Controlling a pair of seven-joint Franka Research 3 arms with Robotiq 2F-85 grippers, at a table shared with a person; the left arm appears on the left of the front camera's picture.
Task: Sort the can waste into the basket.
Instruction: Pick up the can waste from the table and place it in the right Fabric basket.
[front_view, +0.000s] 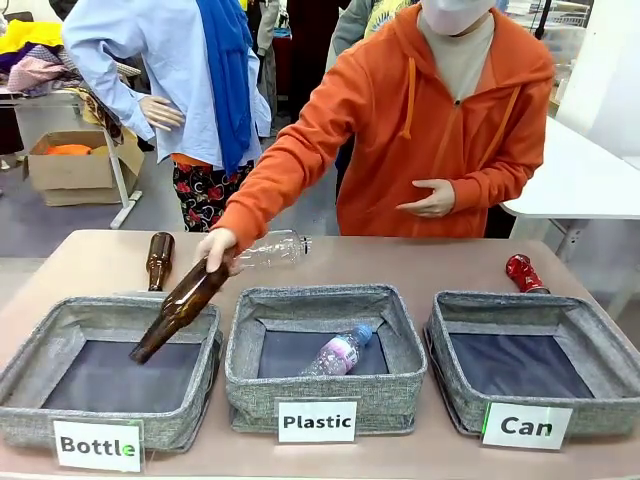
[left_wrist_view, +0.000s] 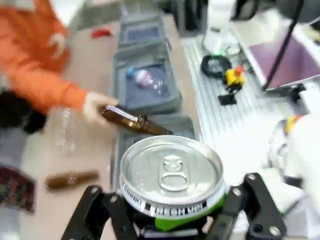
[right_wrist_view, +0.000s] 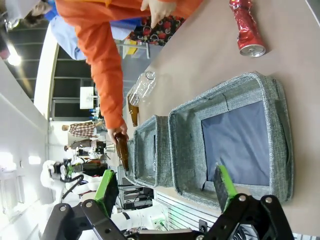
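Left pincer (left_wrist_view: 172, 202) is clamping the black-and-silver metal drink can (left_wrist_view: 171, 175), green-ended. Right pincer (right_wrist_view: 166, 185) is standing apart, facing the grey woven "Can" basket (right_wrist_view: 187, 150). Crushed red can (right_wrist_view: 246, 27) is lying on the worktop (right_wrist_view: 210, 60) just beyond that basket.

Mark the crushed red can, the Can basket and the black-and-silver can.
crushed red can (front_view: 524, 273), front view, mid-body.
Can basket (front_view: 598, 418), front view, near wall beside the label.
black-and-silver can (left_wrist_view: 171, 171), left wrist view, lid centre.
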